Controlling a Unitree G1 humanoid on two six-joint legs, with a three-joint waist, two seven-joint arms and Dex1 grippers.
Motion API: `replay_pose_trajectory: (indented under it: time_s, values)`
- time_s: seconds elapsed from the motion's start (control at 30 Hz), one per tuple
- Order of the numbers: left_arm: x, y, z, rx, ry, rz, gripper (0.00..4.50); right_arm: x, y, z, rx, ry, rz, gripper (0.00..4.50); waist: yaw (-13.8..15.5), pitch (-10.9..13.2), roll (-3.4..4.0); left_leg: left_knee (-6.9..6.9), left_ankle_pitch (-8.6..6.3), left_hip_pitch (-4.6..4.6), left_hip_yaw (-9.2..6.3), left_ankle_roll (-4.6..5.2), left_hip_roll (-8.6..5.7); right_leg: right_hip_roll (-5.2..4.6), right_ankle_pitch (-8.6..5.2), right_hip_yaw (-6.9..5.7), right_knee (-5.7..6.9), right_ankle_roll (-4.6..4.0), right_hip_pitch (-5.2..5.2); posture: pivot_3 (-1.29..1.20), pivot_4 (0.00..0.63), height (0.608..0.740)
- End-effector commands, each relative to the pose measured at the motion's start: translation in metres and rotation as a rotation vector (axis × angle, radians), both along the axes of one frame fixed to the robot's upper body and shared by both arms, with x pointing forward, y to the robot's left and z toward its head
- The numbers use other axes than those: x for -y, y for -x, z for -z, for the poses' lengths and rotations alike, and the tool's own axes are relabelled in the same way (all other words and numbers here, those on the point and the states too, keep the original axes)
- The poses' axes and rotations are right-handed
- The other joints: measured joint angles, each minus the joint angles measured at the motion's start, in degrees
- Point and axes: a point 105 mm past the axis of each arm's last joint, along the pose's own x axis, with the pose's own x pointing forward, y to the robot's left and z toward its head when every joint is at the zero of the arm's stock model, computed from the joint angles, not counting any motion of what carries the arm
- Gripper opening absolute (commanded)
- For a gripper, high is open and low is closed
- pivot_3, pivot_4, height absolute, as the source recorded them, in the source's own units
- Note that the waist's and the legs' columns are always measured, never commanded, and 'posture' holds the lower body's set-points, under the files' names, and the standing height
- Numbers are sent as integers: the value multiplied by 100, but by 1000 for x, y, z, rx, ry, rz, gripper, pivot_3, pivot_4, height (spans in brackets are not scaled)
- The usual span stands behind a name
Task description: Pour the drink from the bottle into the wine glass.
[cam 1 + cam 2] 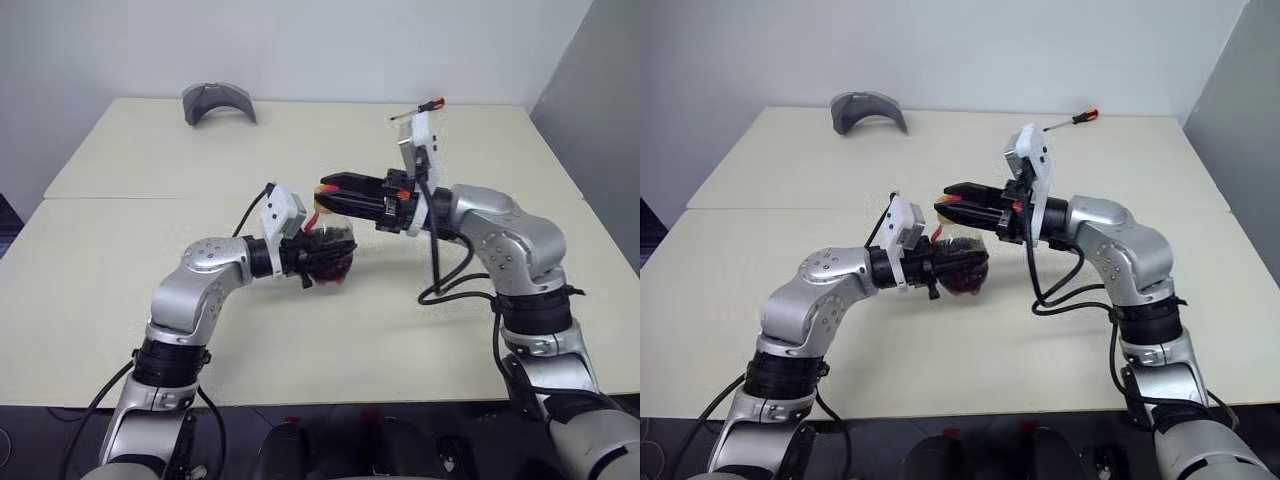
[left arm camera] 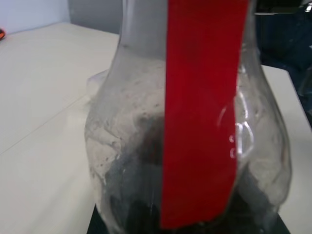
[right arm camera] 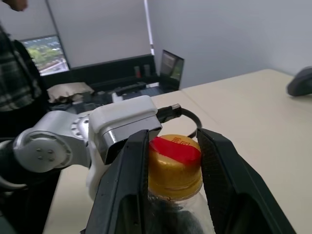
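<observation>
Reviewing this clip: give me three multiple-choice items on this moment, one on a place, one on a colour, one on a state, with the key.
1. Where is the bottle?
A. Lying on the table
B. Held above the table in the left claw
C. Beside the grey object at the far edge

2. What colour is the cap?
A. Gold with a red strip over it
B. Blue
C. White

3. How is the right claw set?
A. Wide open, away from the bottle
B. Resting on the table
C. Its fingers closed on either side of the cap

Key: B, the left claw holds it in the air; A, the right wrist view shows it; C, the fingers flank the cap.
</observation>
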Motion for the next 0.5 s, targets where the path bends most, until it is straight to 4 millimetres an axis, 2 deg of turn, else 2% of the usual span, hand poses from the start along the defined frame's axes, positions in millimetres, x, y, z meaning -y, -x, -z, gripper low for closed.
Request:
replay_pose_trajectory:
  time_s: [0.03, 0.17, 0.3, 0.5]
  values:
    - [17, 25, -26, 119, 45, 120, 1078, -6, 27, -7, -32, -27, -173, 1183, -1, 0, 0, 0, -1, 0, -1, 1, 1, 0, 0, 0, 0, 0, 0, 0, 150, 740]
    - [20, 35, -27, 117, 53, 141, 1065, -5, 32, -9, -58, -20, -203, 1183, -8, 0, 0, 0, -1, 2, -4, 1, 2, 0, 0, 4, 1, 0, 0, 0, 150, 740]
    - [21, 33, -28, 114, 55, 134, 1058, -4, 26, -8, -39, -16, -150, 1183, -8, 0, 0, 0, -1, 2, -4, 2, 1, 0, 0, 4, 1, 0, 0, 0, 150, 740]
    - [17, 23, -26, 117, 40, 106, 1044, 1, 18, -8, -16, -14, -81, 3209, 1, 0, 0, 0, -1, 1, -3, 2, -1, 1, 0, 4, 1, 0, 0, 0, 150, 740]
